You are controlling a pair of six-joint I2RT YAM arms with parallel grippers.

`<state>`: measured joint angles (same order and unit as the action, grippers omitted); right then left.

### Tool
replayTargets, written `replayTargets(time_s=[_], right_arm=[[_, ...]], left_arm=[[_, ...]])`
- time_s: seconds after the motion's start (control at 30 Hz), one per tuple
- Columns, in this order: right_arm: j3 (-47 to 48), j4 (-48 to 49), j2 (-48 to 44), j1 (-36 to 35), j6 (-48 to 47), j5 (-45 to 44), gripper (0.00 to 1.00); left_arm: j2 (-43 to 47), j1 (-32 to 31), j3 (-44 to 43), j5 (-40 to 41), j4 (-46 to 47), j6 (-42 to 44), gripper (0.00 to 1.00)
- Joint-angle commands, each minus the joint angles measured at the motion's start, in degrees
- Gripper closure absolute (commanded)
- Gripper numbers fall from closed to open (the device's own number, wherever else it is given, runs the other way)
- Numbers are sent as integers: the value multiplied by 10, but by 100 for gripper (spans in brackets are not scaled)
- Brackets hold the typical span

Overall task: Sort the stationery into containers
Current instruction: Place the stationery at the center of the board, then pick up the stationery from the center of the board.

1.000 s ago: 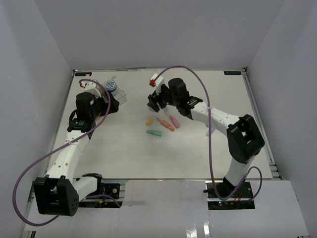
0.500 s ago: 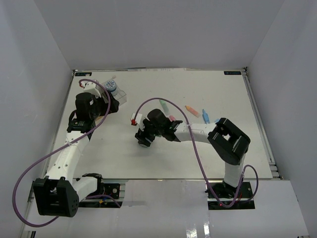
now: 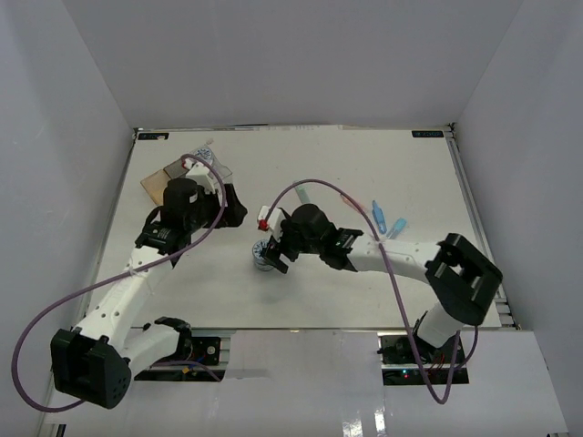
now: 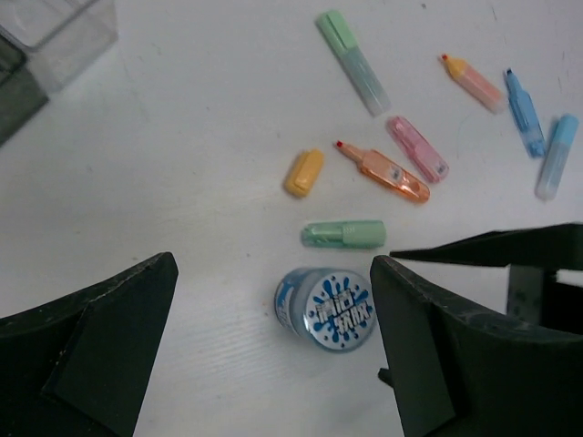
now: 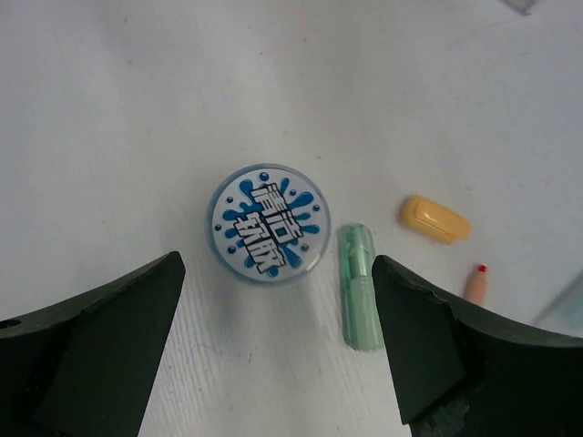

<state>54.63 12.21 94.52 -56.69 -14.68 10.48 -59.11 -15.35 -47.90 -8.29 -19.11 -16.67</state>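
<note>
A blue-and-white patterned roll (image 3: 263, 259) stands on the table; it also shows in the left wrist view (image 4: 328, 309) and the right wrist view (image 5: 269, 223). My right gripper (image 3: 272, 254) (image 5: 275, 273) is open and empty right above it. My left gripper (image 3: 232, 208) (image 4: 273, 273) is open and empty, to the roll's far left. A short green marker (image 5: 361, 287) (image 4: 343, 234) lies beside the roll. A yellow cap (image 4: 303, 173), orange marker (image 4: 383, 171), pink marker (image 4: 417, 148), long green marker (image 4: 353, 62) and two blue markers (image 3: 379, 214) lie beyond. The bins (image 3: 155, 186) stand at the far left.
A second roll (image 3: 203, 157) seems to sit at the clear bin (image 4: 64, 36) at the back left. The right arm lies across the middle of the table and hides some markers in the top view. White walls enclose the table.
My left arm has moved only slightly and is still by the bins. My right gripper has moved lower and toward the table's near side, and the roll now shows beneath it.
</note>
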Motion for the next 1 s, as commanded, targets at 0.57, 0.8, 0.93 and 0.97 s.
replayTargets(time_s=[0.57, 0.8, 0.93, 0.97], right_arm=[[-226, -185, -498, 6, 244, -504, 10], [-248, -185, -544, 7, 232, -522, 10], [-254, -185, -544, 8, 232, -519, 10], [-254, -185, -543, 7, 232, -519, 10]], left_arm=[[-173, -274, -85, 211, -150, -88, 2], [-214, -283, -88, 261, -164, -119, 2], [-224, -283, -91, 254, -163, -122, 2], [-226, -284, -91, 250, -163, -122, 2]])
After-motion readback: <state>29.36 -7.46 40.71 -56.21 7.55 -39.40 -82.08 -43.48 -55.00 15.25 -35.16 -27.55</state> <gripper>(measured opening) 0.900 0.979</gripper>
